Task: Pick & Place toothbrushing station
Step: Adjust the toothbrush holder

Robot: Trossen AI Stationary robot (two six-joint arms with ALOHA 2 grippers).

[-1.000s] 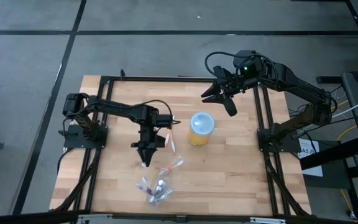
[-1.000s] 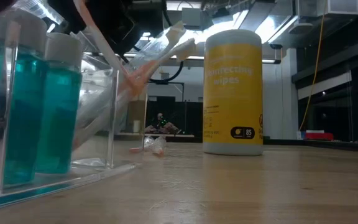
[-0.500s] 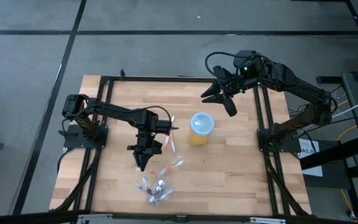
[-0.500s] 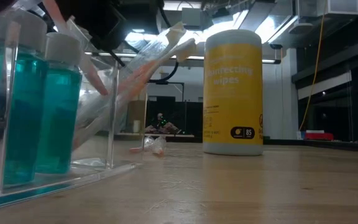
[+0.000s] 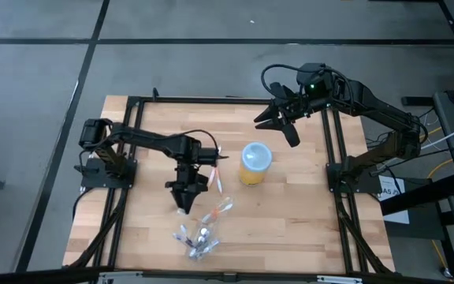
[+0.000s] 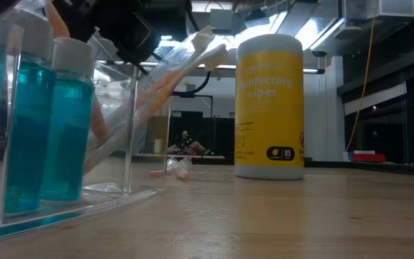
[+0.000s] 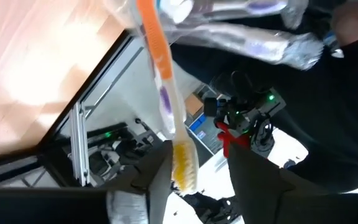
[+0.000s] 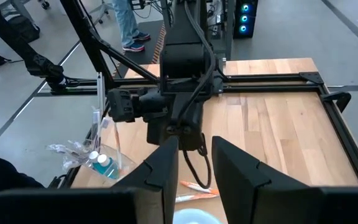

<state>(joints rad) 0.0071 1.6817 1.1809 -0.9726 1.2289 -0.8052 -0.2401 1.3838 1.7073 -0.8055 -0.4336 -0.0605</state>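
The clear holder (image 5: 197, 241) with its teal bottles (image 6: 47, 122) lay near the table's 6 o'clock edge, brushes (image 6: 171, 75) leaning out of it; a loose orange-handled toothbrush (image 5: 217, 211) lay just beyond at its 1 o'clock, and the yellow cup (image 5: 254, 163) stood farther toward 2 o'clock. Your left gripper (image 5: 186, 196) hung directly over that loose brush, at the holder's 12 o'clock; its wrist view showed an orange-and-white toothbrush (image 7: 165, 93) running between the fingers, but I could not tell whether the jaws gripped it; they stood partly open and were still opening. Your right gripper (image 5: 278, 124) waited partly spread and empty near the table's 1 o'clock corner. Risk: a loosely held brush could slip and miss the holder, or a low descent could topple it.
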